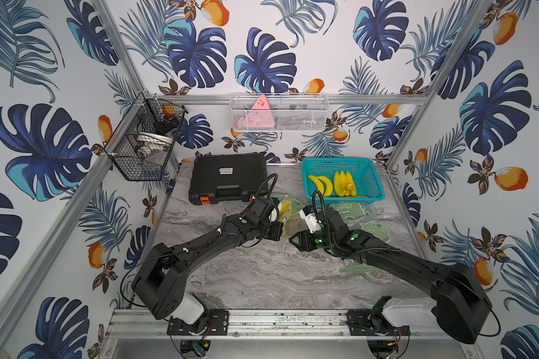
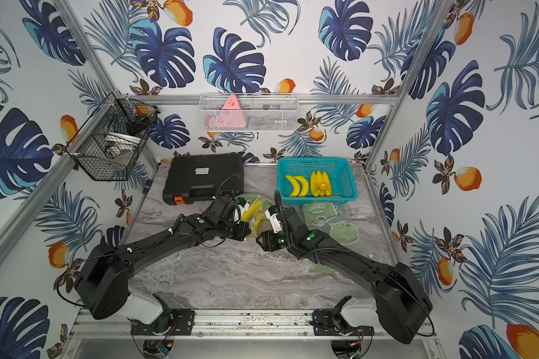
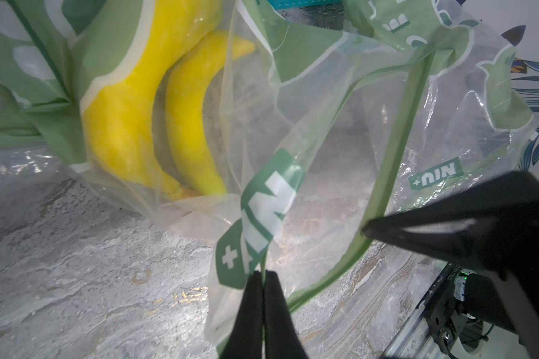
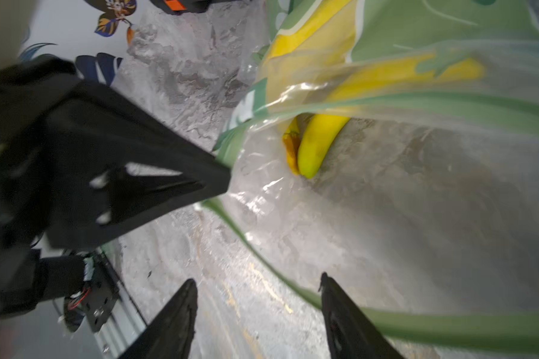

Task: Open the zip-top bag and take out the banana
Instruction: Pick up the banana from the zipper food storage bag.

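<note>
The zip-top bag (image 1: 290, 219) (image 2: 257, 217), clear film with green print, lies mid-table between my two grippers. Two yellow bananas sit inside it; one banana (image 3: 193, 124) (image 4: 318, 140) shows through the gaping mouth. My left gripper (image 3: 263, 273) (image 1: 277, 232) is shut on the bag's green zip rim, holding that edge up. In the right wrist view its tip pinches the rim. My right gripper (image 4: 257, 279) (image 1: 294, 240) stands open well above the table at the bag's mouth, with the other green zip strip (image 4: 417, 323) running past one finger, not held.
A teal basket (image 1: 336, 160) with several bananas stands at the back right. A black case (image 1: 227, 178) sits at the back left. Two flat green printed bags (image 1: 350, 211) lie right of my right gripper. Wire baskets (image 1: 279, 113) hang on the walls.
</note>
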Controlling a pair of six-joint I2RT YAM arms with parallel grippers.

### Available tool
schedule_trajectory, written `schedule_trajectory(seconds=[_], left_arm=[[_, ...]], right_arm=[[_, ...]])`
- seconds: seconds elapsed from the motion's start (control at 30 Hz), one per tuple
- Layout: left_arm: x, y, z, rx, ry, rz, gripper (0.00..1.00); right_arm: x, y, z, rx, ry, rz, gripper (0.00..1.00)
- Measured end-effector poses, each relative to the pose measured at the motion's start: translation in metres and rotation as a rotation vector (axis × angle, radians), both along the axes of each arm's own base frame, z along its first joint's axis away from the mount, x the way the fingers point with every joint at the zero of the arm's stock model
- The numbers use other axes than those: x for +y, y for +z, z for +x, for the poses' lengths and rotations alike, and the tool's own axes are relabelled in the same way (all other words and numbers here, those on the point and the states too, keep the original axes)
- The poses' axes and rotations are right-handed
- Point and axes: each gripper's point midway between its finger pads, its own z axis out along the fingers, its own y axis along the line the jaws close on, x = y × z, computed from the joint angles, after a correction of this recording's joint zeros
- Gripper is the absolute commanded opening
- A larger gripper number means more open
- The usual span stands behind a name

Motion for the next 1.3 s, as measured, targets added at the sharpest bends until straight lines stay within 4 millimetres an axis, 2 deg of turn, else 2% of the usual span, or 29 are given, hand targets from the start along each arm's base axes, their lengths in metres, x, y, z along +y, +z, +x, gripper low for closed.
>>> schedule_trajectory(seconds=[0.1,0.2,0.33,0.47,0.63,0.93,1.13,1.23,1.3], left_arm=[[0.0,0.004,0.0,-0.009,0.0,-0.006,0.0],[0.001,0.004,-0.001,-0.009,0.0,-0.006,0.0],[0.003,-0.001,-0.006,0.003,0.002,-0.006,0.0],[0.003,-0.003,-0.008,0.013,0.005,-0.014,0.0],[0.002,-0.002,-0.008,0.019,0.012,-0.03,0.0],[-0.003,-0.003,-0.008,0.03,0.027,-0.079,0.0],[-0.004,-0.001,-0.007,0.029,0.04,-0.094,0.0],[-0.004,-0.001,-0.007,0.026,0.04,-0.096,0.0],[-0.004,-0.001,-0.007,0.026,0.041,-0.097,0.0]], right_arm=[[0.006,-0.01,0.014,0.012,-0.039,-0.008,0.7],[0.012,-0.012,0.024,0.002,-0.054,-0.002,0.71],[0.011,-0.02,0.036,-0.005,-0.095,-0.005,0.72],[0.014,-0.043,0.049,0.026,-0.115,-0.044,0.71],[0.02,-0.073,0.055,0.067,-0.126,-0.06,0.71],[0.04,-0.084,0.08,0.052,-0.162,-0.043,0.75],[0.064,-0.097,0.086,0.068,-0.143,-0.066,0.66],[0.066,-0.1,0.09,0.059,-0.144,-0.088,0.62],[0.068,-0.101,0.094,0.06,-0.145,-0.102,0.55]])
